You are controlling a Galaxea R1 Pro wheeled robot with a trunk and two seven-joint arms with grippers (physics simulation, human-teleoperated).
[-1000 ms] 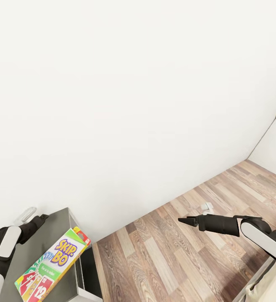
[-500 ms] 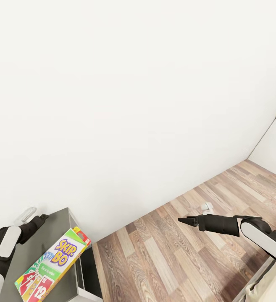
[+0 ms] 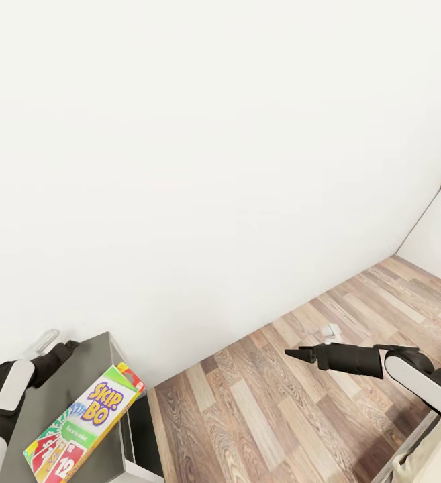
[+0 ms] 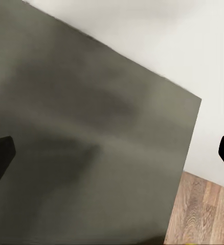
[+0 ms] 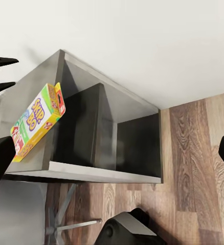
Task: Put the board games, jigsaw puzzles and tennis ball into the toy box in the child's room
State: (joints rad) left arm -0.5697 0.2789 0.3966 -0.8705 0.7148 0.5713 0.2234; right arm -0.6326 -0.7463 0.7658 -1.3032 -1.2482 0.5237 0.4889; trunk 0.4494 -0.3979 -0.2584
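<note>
Head view: SKIP-BO box [image 3: 86, 422] lies flat on the dark-grey cabinet [image 3: 66, 382], front corner poking past the cabinet's edge, long axis running diagonally toward the wall. Left gripper [image 3: 64, 349] sits over the cabinet's far corner, just beyond the box, so the nearer arm by far. Right gripper [image 3: 292, 351] is out over the wood floor [image 3: 260, 416], well clear; fingers are wide apart.

Left wrist: fingertips [image 4: 0, 153] wide apart, bare cabinet top between.

Right wrist: "SKIP-BO" readable, red cards below.
</note>
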